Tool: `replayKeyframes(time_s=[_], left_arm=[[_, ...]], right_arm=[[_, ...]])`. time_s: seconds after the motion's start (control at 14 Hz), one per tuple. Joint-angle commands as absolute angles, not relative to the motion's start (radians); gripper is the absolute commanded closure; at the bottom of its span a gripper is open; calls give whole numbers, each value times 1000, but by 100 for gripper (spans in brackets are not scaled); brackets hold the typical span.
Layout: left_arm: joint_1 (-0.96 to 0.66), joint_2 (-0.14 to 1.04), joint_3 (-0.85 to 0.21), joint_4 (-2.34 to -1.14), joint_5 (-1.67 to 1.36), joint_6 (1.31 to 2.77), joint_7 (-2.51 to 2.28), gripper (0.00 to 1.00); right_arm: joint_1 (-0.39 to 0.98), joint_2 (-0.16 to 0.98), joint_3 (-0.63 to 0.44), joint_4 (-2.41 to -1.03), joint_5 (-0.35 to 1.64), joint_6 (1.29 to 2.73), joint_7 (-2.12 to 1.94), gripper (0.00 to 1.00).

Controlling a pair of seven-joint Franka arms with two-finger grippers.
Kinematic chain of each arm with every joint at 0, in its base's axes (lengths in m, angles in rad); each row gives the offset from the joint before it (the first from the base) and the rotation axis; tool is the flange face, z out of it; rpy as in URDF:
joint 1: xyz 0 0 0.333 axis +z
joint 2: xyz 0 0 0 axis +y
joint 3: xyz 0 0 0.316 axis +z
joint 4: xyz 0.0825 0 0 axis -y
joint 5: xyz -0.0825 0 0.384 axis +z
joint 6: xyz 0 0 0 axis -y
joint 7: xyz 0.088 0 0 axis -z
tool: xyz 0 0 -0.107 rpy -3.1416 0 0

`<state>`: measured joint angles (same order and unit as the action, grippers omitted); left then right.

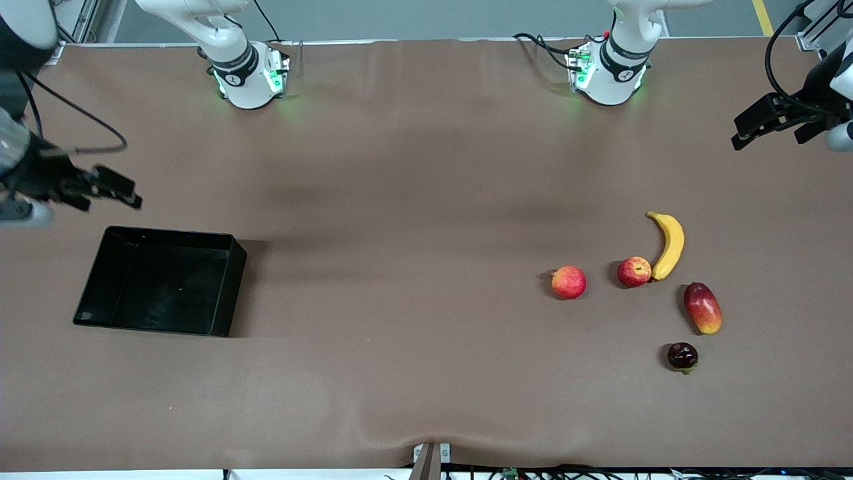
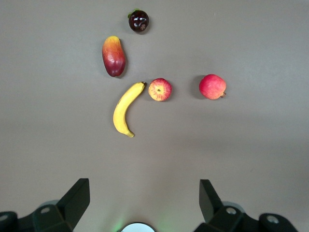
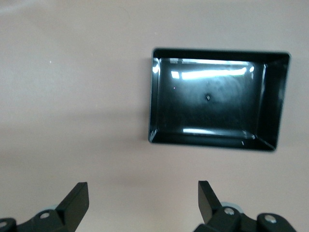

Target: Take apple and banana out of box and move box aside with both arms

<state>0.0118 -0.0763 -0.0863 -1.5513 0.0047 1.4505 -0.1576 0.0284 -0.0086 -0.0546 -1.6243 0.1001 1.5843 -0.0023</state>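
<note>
The banana (image 1: 668,245) lies on the brown table (image 1: 413,267) toward the left arm's end, its curve running from a stem tip farther from the front camera down to an end that sits right against the small red apple (image 1: 634,272); whether the 2 actually touch cannot be told. The apple shows a yellowish patch at its top. Toward the middle of the table from it, apart by a clear gap, sits a pinkish-red round fruit (image 1: 568,282). Nearer the front camera than the banana lies an oblong red-and-yellow mango (image 1: 703,307), and nearer still a small dark, almost black fruit (image 1: 682,356). All 5 fruits also show in the left wrist view: banana (image 2: 125,109), apple (image 2: 160,89), round fruit (image 2: 212,87), mango (image 2: 114,56), dark fruit (image 2: 138,21).

The black box (image 1: 160,280) stands well apart, toward the right arm's end of the table, open at the top with nothing in it; its glossy floor (image 3: 212,101) reflects the lights.

The left gripper (image 1: 760,123) hangs in the air over the table's edge at its own end, fingers (image 2: 75,195) spread wide and holding nothing. The right gripper (image 1: 113,187) hangs over bare table beside the box, fingers (image 3: 77,198) likewise spread wide and holding nothing.
</note>
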Motion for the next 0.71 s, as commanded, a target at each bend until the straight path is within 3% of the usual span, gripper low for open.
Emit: replayKeyframes(time_s=[0.0,0.28,0.64], left_arm=[[0,-87,-80,-1565,2,1448,-169,0],[-2,-84,-81,-1562,2,1448,-169,0],[-6,-74,-84,-1542,47,1450,-158,0]], right_arm=[[8,-67,-57,-1661,89,1540,12,0],[-35,-69,-55,-1617,90,1476,29,0],[-29,-64,-49,-1591,17,1497,35,0]])
